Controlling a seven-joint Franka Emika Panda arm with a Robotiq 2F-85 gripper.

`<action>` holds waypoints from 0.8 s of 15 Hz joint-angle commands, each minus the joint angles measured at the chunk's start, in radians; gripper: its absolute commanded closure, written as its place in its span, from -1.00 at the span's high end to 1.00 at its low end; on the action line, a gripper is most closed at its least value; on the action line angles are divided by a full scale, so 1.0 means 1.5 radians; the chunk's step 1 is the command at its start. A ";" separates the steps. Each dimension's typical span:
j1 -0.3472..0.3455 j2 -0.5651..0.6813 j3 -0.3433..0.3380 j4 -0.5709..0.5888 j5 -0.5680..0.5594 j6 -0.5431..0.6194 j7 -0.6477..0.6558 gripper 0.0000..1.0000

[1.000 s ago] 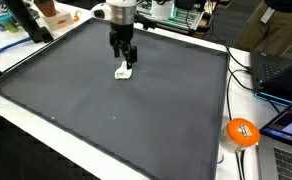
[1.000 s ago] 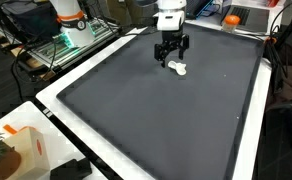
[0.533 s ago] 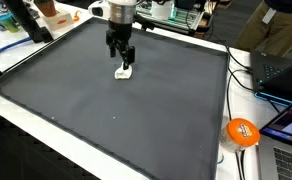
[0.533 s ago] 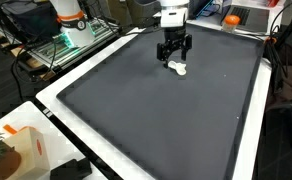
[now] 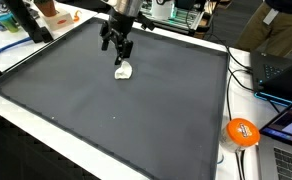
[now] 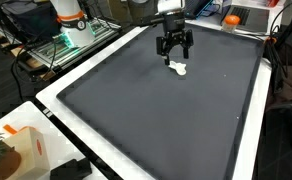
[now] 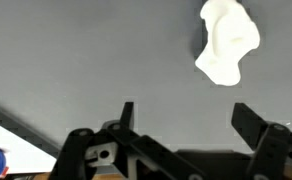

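From where I stand the arm [image 5: 120, 10] hangs over the dark mat [image 5: 136, 120] that covers nearly the whole counter [image 5: 56, 128], and its jaws are spread wide with nothing between them. Just below them a small white lump [image 5: 124, 71] lies on the mat, a clear gap between it and the fingertips [image 5: 112, 46]. In both exterior views the lump [image 7: 227, 42] sits well up toward the counter's far edge and a long way from the near edge; the same lump shows at [image 6: 178, 68]. In the wrist view it lies ahead of the jaws, off toward the side of one fingertip [image 7: 248, 115] rather than centred between the two, touching neither. An orange round thing [image 5: 242, 131] rests on the counter's white rim, well apart from the lump, beside a laptop [image 5: 281, 70]
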 commanded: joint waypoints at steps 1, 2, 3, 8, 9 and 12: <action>0.084 -0.051 -0.091 -0.054 -0.155 0.003 0.130 1.00; 0.047 -0.014 -0.051 -0.013 -0.091 0.001 0.080 1.00; 0.062 -0.022 -0.067 -0.022 -0.120 0.001 0.104 1.00; 0.080 -0.030 -0.081 -0.034 -0.141 0.010 0.132 1.00; 0.077 -0.037 -0.076 -0.046 -0.132 0.015 0.128 1.00; 0.084 -0.072 -0.068 -0.093 -0.126 0.015 0.143 1.00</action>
